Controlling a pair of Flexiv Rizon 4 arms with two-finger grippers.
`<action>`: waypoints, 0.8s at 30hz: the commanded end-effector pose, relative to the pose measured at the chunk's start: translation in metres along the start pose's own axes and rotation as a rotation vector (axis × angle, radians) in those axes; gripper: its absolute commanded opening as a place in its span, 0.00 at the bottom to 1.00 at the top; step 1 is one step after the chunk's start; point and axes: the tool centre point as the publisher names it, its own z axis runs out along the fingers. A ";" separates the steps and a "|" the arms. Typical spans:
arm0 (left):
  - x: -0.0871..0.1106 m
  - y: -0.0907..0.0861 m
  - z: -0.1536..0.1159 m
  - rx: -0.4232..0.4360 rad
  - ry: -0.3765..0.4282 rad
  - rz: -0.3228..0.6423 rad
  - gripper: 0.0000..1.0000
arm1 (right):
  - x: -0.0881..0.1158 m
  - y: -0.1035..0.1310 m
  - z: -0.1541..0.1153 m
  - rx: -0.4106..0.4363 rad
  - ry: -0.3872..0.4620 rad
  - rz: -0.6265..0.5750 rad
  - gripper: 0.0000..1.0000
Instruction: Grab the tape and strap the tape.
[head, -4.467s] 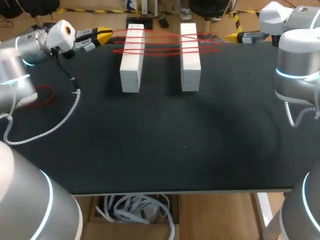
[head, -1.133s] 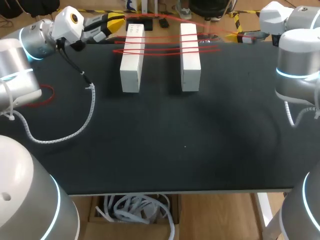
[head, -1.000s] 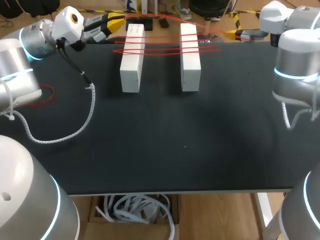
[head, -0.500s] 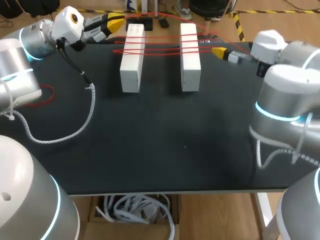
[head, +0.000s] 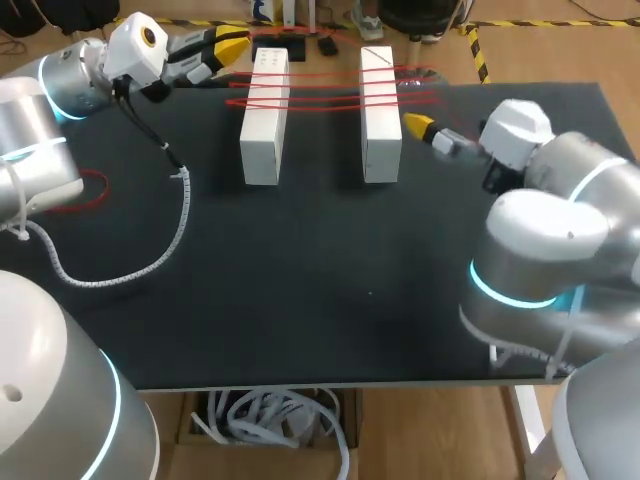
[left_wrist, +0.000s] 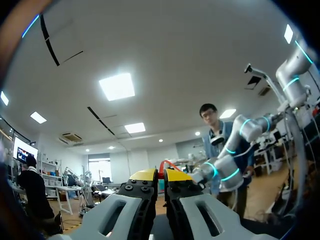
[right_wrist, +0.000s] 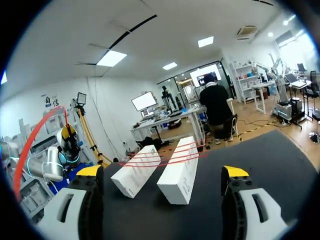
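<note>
Black table (head: 330, 260): two long white rectangular blocks (head: 263, 120) (head: 381, 120), side by side, apart. Thin red tape (head: 320, 88): several strands stretched across both blocks' far ends, one running to the left gripper (head: 235, 42), fingers pressed together on it. Right gripper (head: 418, 124): fingers wide apart, holding nothing, just beside the right-hand block.

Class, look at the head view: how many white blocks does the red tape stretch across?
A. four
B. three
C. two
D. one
C: the red tape runs across the left white block and the right white block, which lie side by side; no other block shows.
</note>
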 end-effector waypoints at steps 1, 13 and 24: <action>-0.001 0.001 -0.001 0.002 0.003 0.000 0.00 | 0.008 -0.019 -0.011 -0.190 -0.029 0.064 1.00; -0.001 0.001 -0.001 0.002 0.003 0.000 0.00 | 0.035 -0.025 -0.015 -0.297 -0.004 0.321 1.00; -0.001 0.001 -0.001 0.002 0.003 0.000 0.00 | 0.055 -0.051 -0.015 -0.336 0.023 0.592 1.00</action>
